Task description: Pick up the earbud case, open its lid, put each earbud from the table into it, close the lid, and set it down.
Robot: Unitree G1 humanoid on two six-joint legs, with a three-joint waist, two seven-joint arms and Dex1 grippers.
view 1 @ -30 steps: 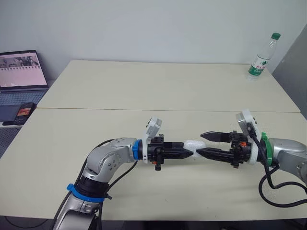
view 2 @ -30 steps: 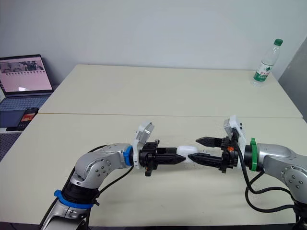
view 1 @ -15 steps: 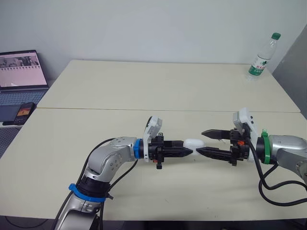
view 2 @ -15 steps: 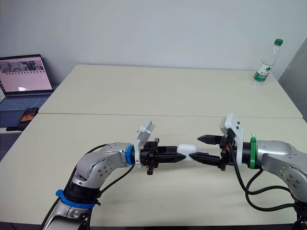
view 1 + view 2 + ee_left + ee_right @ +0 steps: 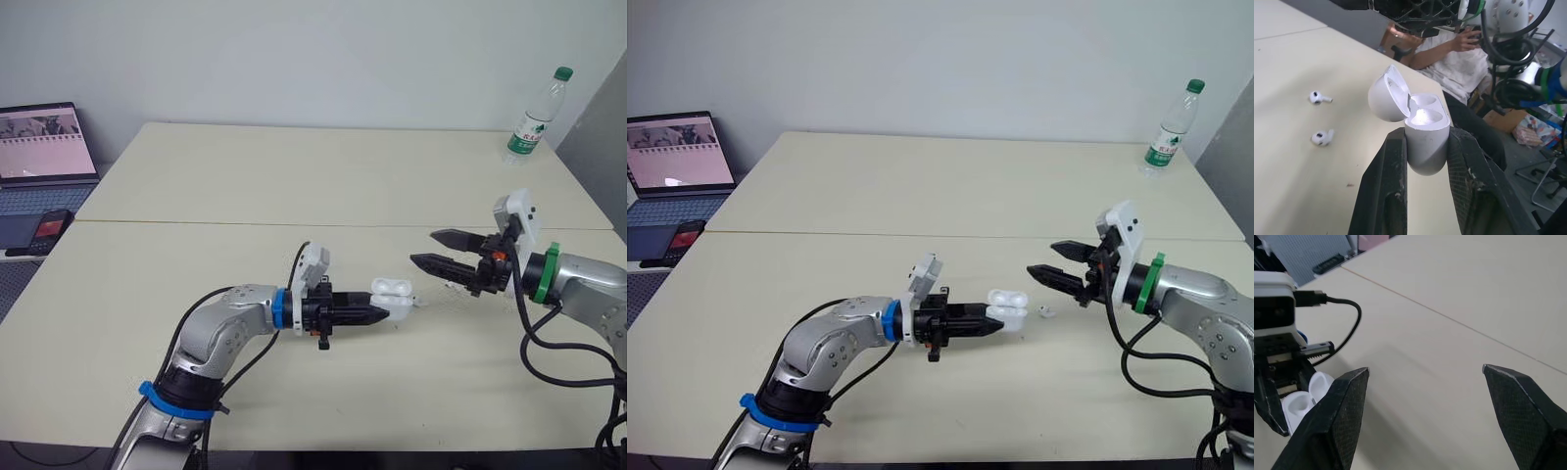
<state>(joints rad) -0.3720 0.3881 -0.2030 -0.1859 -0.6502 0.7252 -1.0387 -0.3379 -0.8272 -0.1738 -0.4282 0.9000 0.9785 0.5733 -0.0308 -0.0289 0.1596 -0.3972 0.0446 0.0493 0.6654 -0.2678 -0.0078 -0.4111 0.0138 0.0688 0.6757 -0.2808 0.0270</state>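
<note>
Though seemingly 1 overhead, 2 earbuds (image 5: 1320, 97) (image 5: 1322, 137) wrist-side

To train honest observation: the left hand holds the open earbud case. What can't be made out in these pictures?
- Earbud case: sides of the lower body hidden by the left hand's fingers, left wrist view.
- Earbuds: mere specks in the eye views; left from right untellable.
- Laptop: cut off by the eye views' left edge.
- Bottle label: too small to read, eye views.

The beige table (image 5: 294, 186) carries two white earbuds (image 5: 1319, 97) and, far right, a water bottle (image 5: 534, 116).
</note>
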